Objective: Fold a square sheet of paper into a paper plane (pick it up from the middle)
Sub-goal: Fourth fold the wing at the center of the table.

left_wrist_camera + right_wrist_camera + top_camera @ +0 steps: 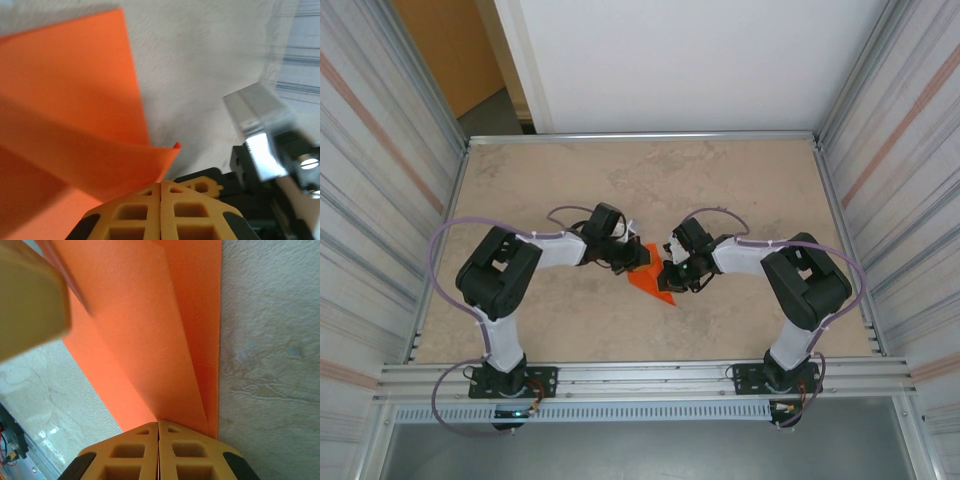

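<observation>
No legible text, labels, numbers or signs on any visible surface.

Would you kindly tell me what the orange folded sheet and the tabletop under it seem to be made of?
The bright orange folded sheet looks like thin matte paper: sharp creases, overlapping layers. The beige mottled tabletop looks like stone-patterned laminate or stone, slightly glossy from reflections; which, I cannot tell.

R claw (158, 426) pinched on folded orange paper (145, 330), creased layers; tbl (270, 365) to rt.
</observation>
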